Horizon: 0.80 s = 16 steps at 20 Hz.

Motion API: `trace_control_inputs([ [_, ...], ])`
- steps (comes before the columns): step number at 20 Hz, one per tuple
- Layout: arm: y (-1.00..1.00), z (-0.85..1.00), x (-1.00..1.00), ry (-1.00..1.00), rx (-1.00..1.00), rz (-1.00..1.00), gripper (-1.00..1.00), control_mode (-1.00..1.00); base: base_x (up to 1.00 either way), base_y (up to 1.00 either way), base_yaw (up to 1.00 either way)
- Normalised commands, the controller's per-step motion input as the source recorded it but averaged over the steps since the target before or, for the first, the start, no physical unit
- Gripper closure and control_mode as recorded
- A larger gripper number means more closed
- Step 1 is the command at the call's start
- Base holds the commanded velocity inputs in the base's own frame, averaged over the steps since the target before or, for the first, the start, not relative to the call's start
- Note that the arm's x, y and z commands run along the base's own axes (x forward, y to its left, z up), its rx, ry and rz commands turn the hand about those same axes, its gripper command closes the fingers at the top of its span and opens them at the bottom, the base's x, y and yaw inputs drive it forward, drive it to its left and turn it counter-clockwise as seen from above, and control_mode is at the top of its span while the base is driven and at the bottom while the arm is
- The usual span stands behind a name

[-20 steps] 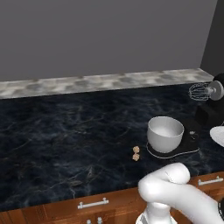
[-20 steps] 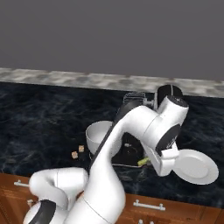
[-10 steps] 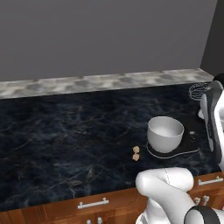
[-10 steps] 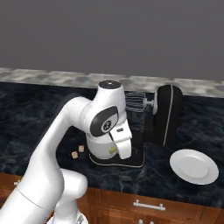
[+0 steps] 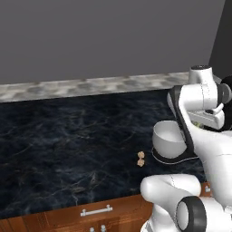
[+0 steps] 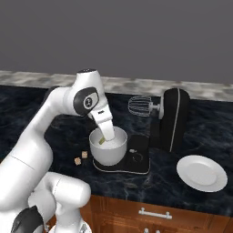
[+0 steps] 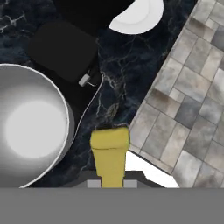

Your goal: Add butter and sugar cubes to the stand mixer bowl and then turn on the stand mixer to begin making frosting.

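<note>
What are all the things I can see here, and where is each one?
stand mixer bowl: one, pale grey-white, on the mixer's base.
stand mixer: one, black, head tilted back, whisk raised, on the counter.
sugar cubes: two, tan, on the counter left of the bowl.
butter stick: one, yellow, in the gripper, over the bowl.
plate: one, white, right of the mixer.
counter: one, dark marble.
gripper: one, shut on the butter.
</note>
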Motion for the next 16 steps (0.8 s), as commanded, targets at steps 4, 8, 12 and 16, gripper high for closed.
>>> trace_control_inputs([
  [4, 0.44, 0.00, 0.59, 0.11, -0.09, 0.00, 1.00, -1.00, 0.00, 0.00, 0.00],
  [8, 0.24, -0.08, 0.51, 0.07, -0.06, 0.00, 1.00, -1.00, 0.00, 0.00, 0.00],
  [12, 0.12, -0.21, 0.47, 0.04, -0.03, 0.01, 1.00, -1.00, 0.00, 0.00, 0.00],
  [16, 0.05, -0.31, 0.38, 0.00, -0.01, 0.02, 1.00, -1.00, 0.00, 0.00, 0.00],
])
